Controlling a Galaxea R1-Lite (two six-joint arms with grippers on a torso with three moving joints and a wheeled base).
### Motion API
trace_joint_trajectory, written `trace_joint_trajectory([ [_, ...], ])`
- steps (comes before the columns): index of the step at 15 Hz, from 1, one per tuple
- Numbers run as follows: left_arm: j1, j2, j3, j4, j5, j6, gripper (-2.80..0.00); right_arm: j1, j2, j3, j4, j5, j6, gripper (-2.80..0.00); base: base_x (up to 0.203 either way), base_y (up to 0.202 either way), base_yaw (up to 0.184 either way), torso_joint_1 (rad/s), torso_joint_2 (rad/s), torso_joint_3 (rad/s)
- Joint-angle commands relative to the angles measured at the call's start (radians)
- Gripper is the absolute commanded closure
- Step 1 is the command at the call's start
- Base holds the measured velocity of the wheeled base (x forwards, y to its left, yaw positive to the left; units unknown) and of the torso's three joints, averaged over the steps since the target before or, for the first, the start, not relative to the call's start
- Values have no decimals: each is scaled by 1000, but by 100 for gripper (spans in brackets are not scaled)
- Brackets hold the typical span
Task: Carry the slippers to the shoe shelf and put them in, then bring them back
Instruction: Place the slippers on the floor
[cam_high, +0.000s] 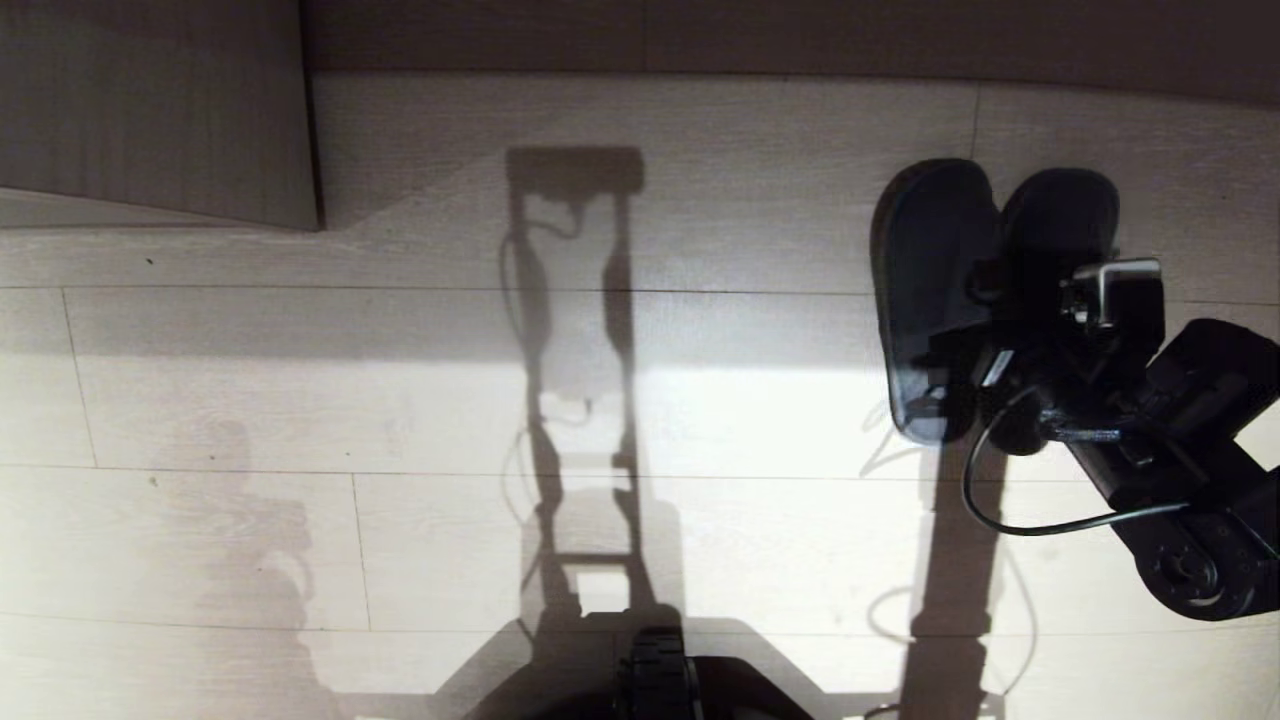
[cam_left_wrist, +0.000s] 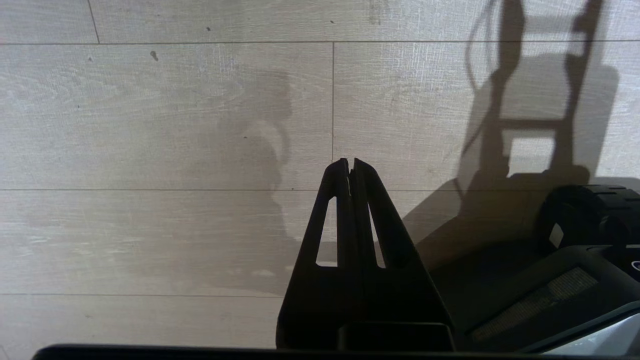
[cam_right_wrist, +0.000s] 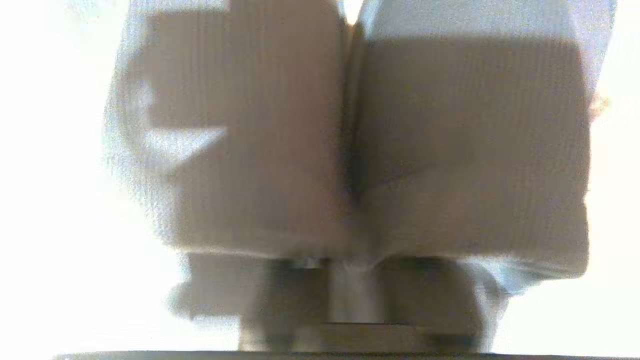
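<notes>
Our right gripper (cam_high: 985, 375) sits at the heel ends of the slippers (cam_high: 945, 290) lying together on the floor (cam_high: 400, 400); whether it grips them we cannot tell. We should pinch both inner walls together before lifting.

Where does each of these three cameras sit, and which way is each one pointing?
Head view: on the robot's head, looking down at the pale plank floor; the right arm is at the slippers, and part of the base shows.
Left wrist view: behind the left gripper, shut, pointing down at bare floor, the base beside it.
Right wrist view: on the right arm, filled by the two slippers pressed side by side.
Shared: head and right wrist views both show the slippers; head and left wrist views share the robot's ladder-like shadow.
</notes>
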Motion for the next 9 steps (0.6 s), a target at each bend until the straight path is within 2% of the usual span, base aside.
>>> trace_joint_trajectory([
  [1,0,-1,0,0,0,0,0,-1,19,-4,-9,8,-1,-280,0,0,0,0,0,0],
  [6,0,-1,0,0,0,0,0,-1,4,25,-9,13,-13,-280,0,0,0,0,0,0],
  [9,0,0,0,0,0,0,0,2,-90,112,-9,24,-44,-280,0,0,0,0,0,0],
])
